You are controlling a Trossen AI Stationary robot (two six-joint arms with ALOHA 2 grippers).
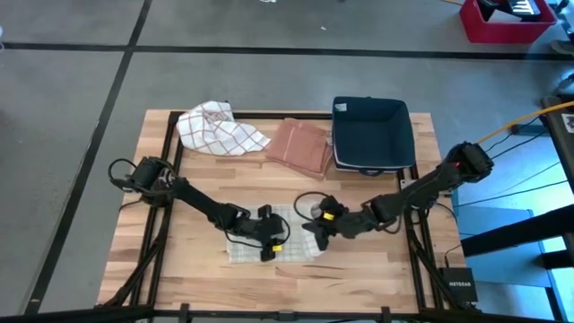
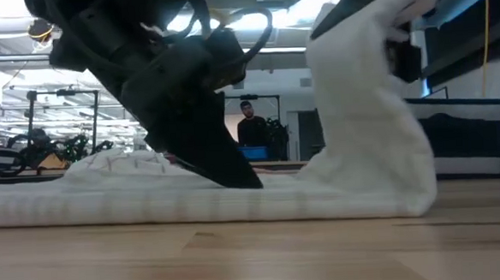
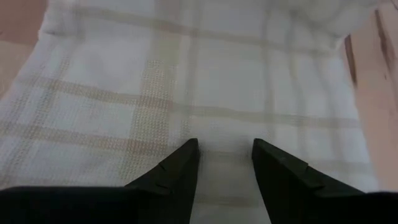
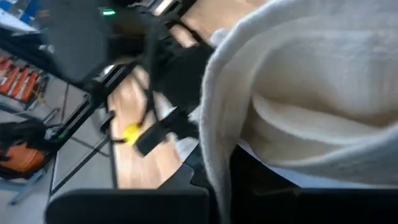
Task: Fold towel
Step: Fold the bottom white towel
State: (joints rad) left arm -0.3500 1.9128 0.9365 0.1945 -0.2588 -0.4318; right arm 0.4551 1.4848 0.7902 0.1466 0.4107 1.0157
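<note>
While the left gripper (image 3: pixel 224 163) presses its parted fingers down on the towel (image 1: pixel 296 240), with cloth showing in the gap between them, the right gripper (image 1: pixel 316 235) has its jaws clamped on the towel's edge and holds that edge raised off the table (image 1: pixel 377 269). From the low view, the cloth rises from the flat part just beside the left fingers and drapes over the right gripper. To fold well, the right gripper should probably carry its edge over the top of the left jaws' position, keeping the lifted part taut and square to the woven stripes, while the left gripper pins the flat half so it cannot slide. Beyond both jaws, well apart from them, lie a checked cloth (image 1: pixel 218 128), a reddish cloth (image 1: pixel 300 145) and a dark bin (image 1: pixel 372 135).
</note>
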